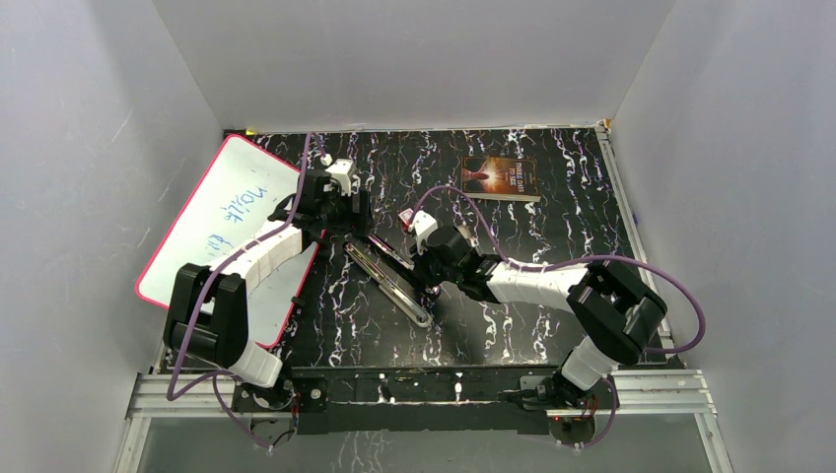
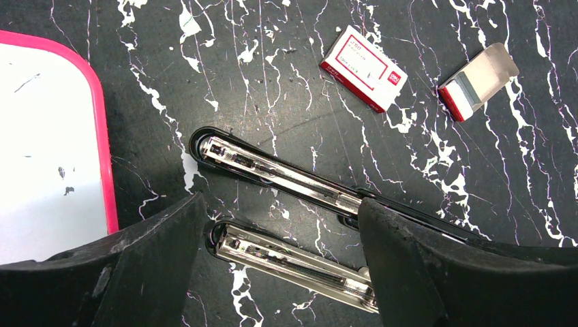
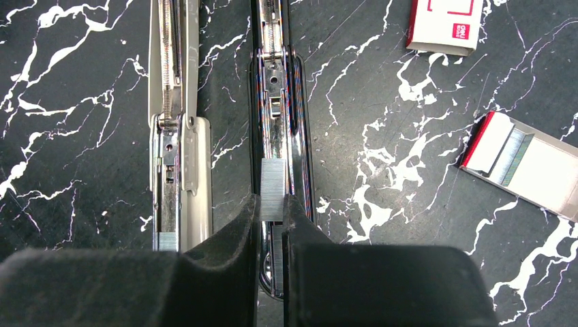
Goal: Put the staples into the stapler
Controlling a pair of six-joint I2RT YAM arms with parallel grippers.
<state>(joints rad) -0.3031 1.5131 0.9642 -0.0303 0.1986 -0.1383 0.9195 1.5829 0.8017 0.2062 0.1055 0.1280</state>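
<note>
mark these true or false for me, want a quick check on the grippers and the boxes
1. The right gripper pinches a strip of staples over the stapler. True.
2. The left gripper is shut. False: its jaws stand wide open.
3. Both staple boxes are closed. False: near the closed box lies an open box with staples showing.
4. The whiteboard lies on the left side of the table. True.
</note>
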